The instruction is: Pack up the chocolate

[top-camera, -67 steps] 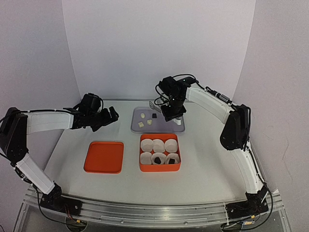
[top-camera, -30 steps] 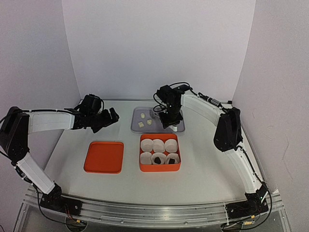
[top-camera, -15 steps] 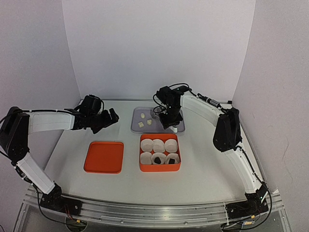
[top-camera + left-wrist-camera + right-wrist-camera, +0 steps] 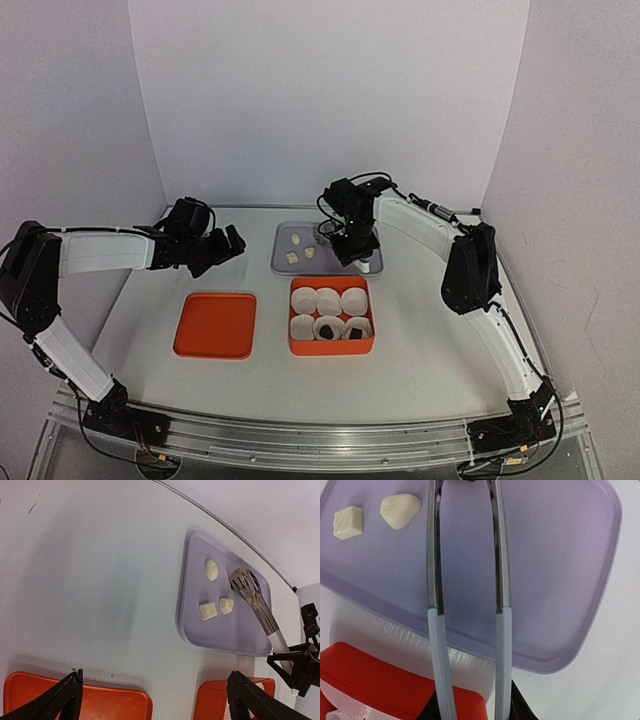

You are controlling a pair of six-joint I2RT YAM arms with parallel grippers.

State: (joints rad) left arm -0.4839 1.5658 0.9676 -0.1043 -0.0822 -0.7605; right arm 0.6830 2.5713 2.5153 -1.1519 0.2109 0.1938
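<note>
The right gripper (image 4: 352,248) is down over the lavender tray (image 4: 283,266) at the back of the table (image 4: 430,350). Its fingers are clamped on the pale blue handles of a pair of metal tongs (image 4: 466,580), whose two arms run side by side with a gap between them. The slotted tong heads sit near the tray's far edge. Arm and tongs hide that patch from above, so I can't tell if anything is caught in the tips.

Three cream-white chocolates (image 4: 212,570) lie loose on the tray's left half, two of them close together, all clear of the tongs.

Just in front of the tray is the orange box (image 4: 331,349), filled with six paper cups (image 4: 328,297). Two dark chocolates (image 4: 326,328) sit in the near row's middle and right cups.

The left gripper (image 4: 230,242) hangs off to the left above bare table, its fingers wide apart. The orange lid (image 4: 215,325) lies flat beside the box.
</note>
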